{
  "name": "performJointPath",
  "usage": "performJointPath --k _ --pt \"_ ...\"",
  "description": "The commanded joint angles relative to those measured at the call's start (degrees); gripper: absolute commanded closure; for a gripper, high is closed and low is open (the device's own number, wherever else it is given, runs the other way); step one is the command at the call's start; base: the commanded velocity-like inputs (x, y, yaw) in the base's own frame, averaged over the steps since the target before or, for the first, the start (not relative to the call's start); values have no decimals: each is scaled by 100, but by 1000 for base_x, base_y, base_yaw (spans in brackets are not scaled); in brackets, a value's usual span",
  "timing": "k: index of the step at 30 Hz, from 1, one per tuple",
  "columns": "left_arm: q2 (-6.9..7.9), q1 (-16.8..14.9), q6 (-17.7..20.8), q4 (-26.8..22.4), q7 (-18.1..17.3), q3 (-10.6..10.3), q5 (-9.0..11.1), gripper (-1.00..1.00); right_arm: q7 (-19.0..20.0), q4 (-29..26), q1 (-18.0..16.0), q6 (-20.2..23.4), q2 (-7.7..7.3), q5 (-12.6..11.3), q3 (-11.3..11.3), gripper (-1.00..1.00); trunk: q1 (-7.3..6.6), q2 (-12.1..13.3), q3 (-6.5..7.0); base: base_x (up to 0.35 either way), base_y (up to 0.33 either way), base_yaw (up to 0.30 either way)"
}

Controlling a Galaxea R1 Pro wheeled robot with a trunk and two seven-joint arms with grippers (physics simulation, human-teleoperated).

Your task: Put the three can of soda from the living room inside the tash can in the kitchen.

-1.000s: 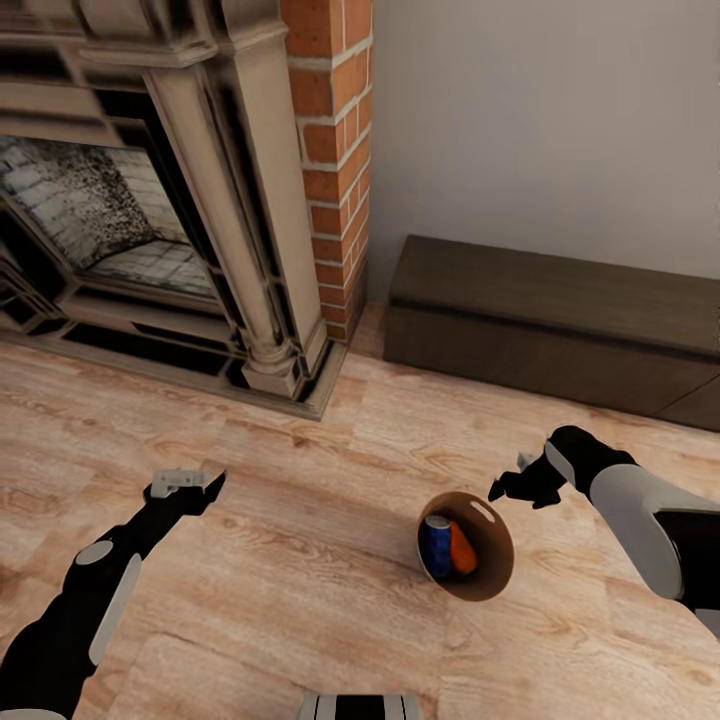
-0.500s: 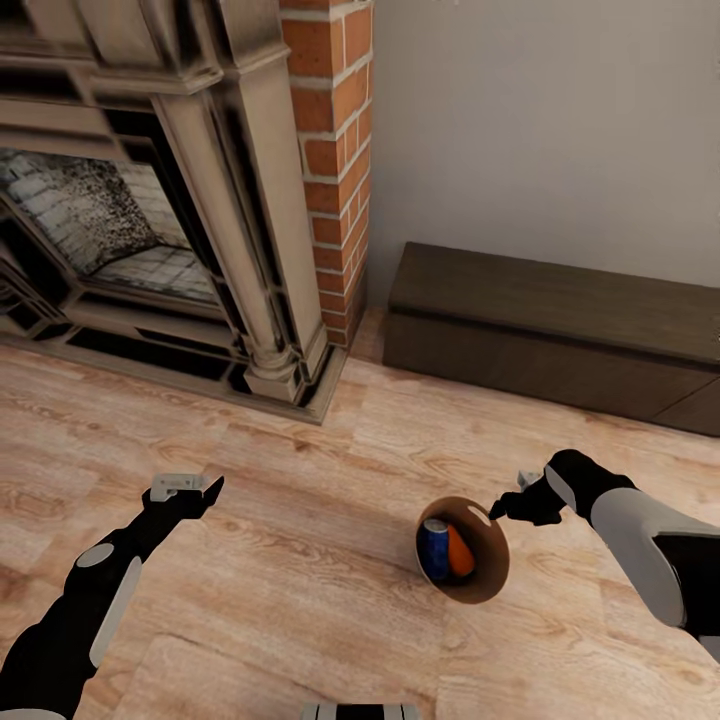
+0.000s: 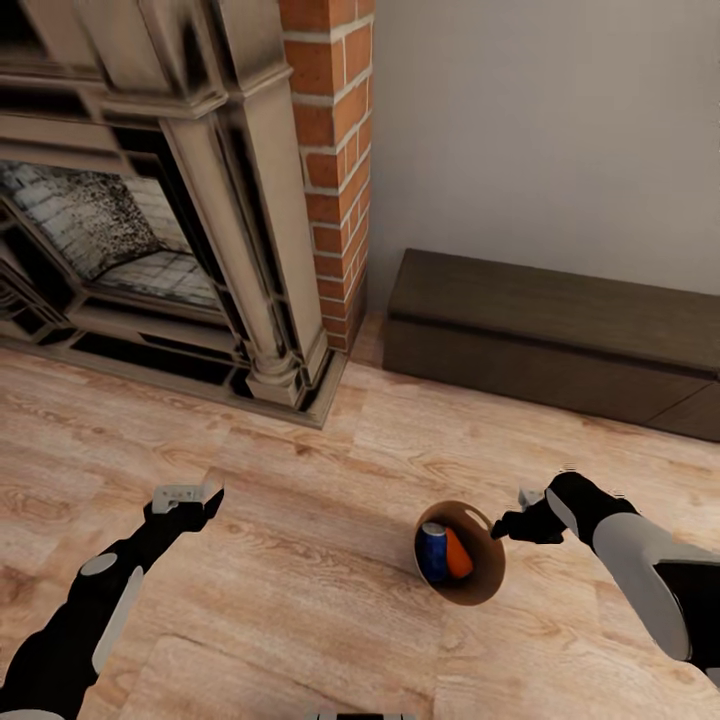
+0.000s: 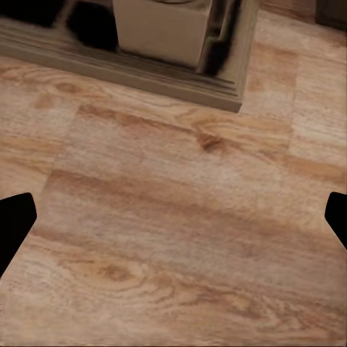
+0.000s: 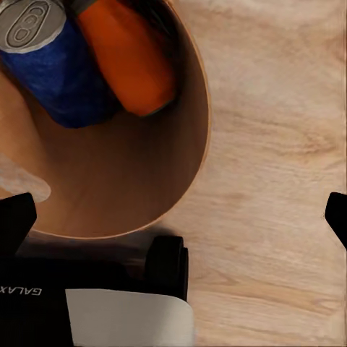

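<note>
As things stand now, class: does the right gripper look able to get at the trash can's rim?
Probably yes. The right gripper hovers open right beside the trash can, at its rim, with bare wood floor around and nothing between them. The blue can and orange can sit inside.

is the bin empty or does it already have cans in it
Not empty: the bin holds a blue can and an orange can; a third cannot be seen.

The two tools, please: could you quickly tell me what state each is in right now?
Left tool: open, holding nothing, above the floor.
Right tool: open, holding nothing, at the bin's rim.
</note>
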Motion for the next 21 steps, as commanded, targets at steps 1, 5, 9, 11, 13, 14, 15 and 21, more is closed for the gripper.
performJointPath --k 1,5,9,11,13,14,15,21 --pt "0 0 -4 28 -1 -2 -2 -100 0 -79 64 -67 -1 -1 -1 -100 -23 42 19 0 0 0" --pt "0 0 -13 153 -2 -6 -10 -100 1 -467 405 -218 -5 -1 -4 -100 -110 202 91 0 0 0" --pt "0 0 -17 313 -1 -8 -12 -100 5 -1035 844 -282 -2 -1 -1 -100 -198 362 162 0 0 0" --pt "0 4 -18 375 2 -8 -7 -100 6 -1321 1126 -296 4 -1 0 -100 -242 443 198 0 0 0" --pt "0 7 -21 487 1 -9 -8 -100 7 -1543 1340 -305 4 -2 0 -100 -286 523 234 0 0 0" --pt "0 7 -22 537 0 -9 -9 -100 7 -1613 1399 -308 3 -2 0 -100 -308 563 252 0 0 0" --pt "0 7 -23 593 0 -10 -9 -100 7 -1680 1461 -313 1 -2 -1 -100 -330 603 270 0 0 0" --pt "0 9 -26 982 -8 -16 -10 -100 7 -2222 2037 -362 -5 -8 -17 -100 -462 844 378 0 0 0"
